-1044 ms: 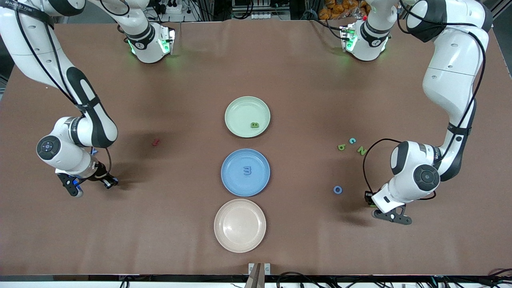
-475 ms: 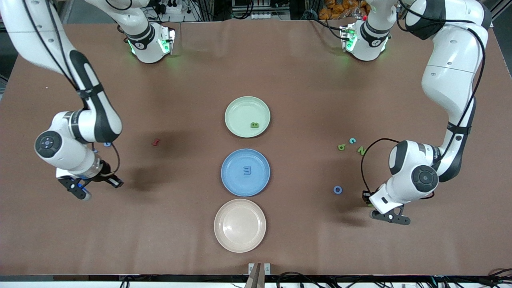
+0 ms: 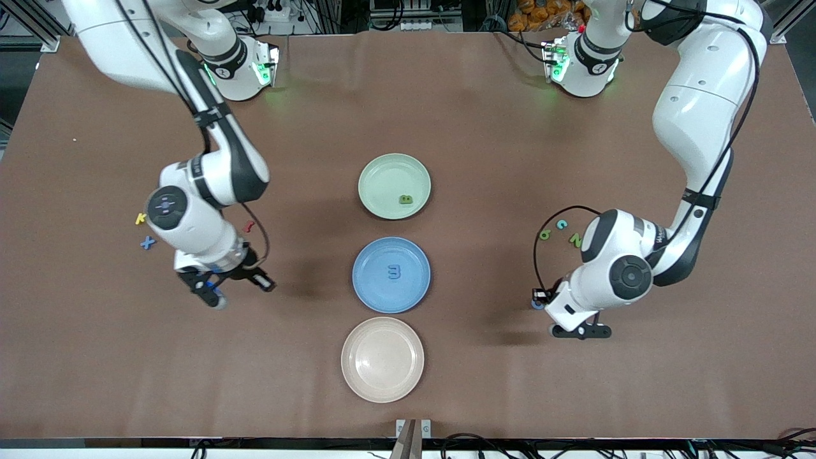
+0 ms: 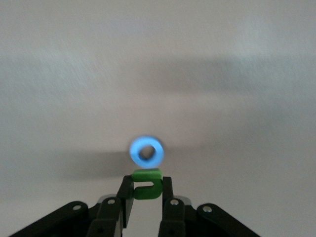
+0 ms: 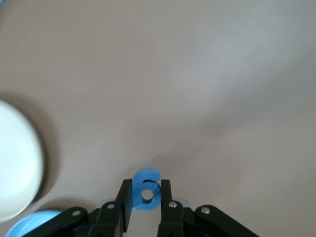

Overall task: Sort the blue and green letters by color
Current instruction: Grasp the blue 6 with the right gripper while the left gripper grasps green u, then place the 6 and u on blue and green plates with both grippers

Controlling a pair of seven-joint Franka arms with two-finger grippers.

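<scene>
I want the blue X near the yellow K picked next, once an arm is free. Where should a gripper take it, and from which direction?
Probably from straight above: the blue X lies flat on the table, clear of the yellow K. Close the fingers across its centre, where the strokes cross, each finger dropping into a notch between arms. The right gripper, the closer one, now holds a blue 6.

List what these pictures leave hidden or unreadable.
- Blue ring: blurred in the left wrist view; in the front view the left arm covers nearly all of it.
- Green piece held by the left gripper: fingers cover its sides, so its letter is unclear.
- Blue 6 in the right gripper: hidden in the front view.
</scene>
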